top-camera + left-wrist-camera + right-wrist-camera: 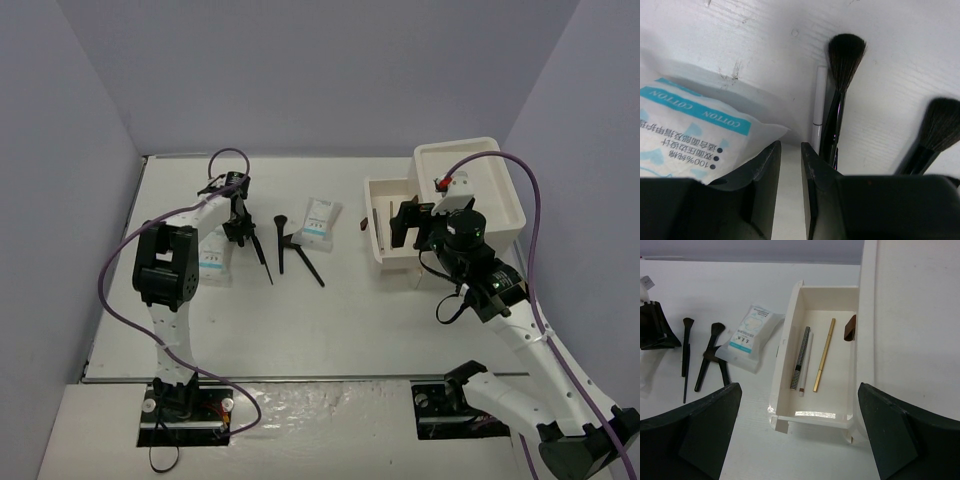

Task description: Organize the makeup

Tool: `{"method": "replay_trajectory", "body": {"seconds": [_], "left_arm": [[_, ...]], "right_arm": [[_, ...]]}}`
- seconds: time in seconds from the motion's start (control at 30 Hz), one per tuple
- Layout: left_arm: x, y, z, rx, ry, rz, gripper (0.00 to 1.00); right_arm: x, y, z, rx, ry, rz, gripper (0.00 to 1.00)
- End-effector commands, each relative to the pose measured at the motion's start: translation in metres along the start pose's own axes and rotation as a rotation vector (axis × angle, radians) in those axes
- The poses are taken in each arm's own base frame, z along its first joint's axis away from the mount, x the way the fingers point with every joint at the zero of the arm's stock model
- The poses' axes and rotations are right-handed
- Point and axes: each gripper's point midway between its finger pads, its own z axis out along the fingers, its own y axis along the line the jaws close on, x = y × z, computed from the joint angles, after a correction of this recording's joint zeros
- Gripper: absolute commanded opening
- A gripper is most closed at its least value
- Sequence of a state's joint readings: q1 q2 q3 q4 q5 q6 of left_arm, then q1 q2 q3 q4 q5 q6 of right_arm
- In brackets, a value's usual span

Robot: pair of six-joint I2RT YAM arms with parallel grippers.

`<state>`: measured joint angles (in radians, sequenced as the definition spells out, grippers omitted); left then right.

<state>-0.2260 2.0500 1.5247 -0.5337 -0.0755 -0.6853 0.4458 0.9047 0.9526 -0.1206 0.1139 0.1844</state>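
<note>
The makeup lies on the white table. In the left wrist view a white cotton packet with blue print point(695, 132) is at my left finger, and a white pencil point(819, 102) and a black brush point(842, 70) lie just past my right finger. My left gripper point(791, 145) is low over the table point(900, 60), its jaws a narrow gap apart with only bare table between them. A second packet point(320, 218) and further brushes point(300, 255) lie mid-table. My right gripper point(798, 387) hangs wide open above the open drawer point(785, 365), which holds a checkered stick point(801, 357), a white pencil point(807, 367) and a gold stick point(824, 354).
The big white box point(480, 190) stands at the back right with its drawer point(375, 215) pulled out to the left. A brown knob point(850, 327) shows inside the drawer's far corner. Grey walls close in the table on three sides.
</note>
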Motion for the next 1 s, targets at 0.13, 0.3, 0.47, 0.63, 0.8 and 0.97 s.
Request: {"method": "replay_trajectory", "body": {"seconds": [0.13, 0.3, 0.47, 0.63, 0.8, 0.97], "left_arm": [[-0.047, -0.026, -0.016, 0.102, -0.127, -0.042, 0.2], [-0.054, -0.026, -0.018, 0.121, -0.147, -0.066, 0.21], [-0.059, -0.029, -0.018, 0.134, -0.159, -0.073, 0.23], [-0.058, -0.03, -0.014, 0.129, -0.151, -0.069, 0.25], [-0.054, -0.028, -0.006, 0.105, -0.123, -0.064, 0.25], [-0.046, -0.021, 0.001, 0.06, -0.092, -0.065, 0.24]], "right_arm": [[-0.015, 0.005, 0.003, -0.024, -0.066, 0.002, 1.0], [-0.014, 0.005, 0.004, -0.026, -0.061, 0.0, 1.0], [-0.014, 0.005, 0.004, -0.029, -0.062, 0.0, 1.0], [-0.014, 0.006, 0.004, -0.032, -0.061, -0.002, 1.0], [-0.014, 0.006, 0.004, -0.031, -0.062, -0.002, 1.0], [-0.012, 0.006, 0.005, -0.032, -0.057, -0.002, 1.0]]}}
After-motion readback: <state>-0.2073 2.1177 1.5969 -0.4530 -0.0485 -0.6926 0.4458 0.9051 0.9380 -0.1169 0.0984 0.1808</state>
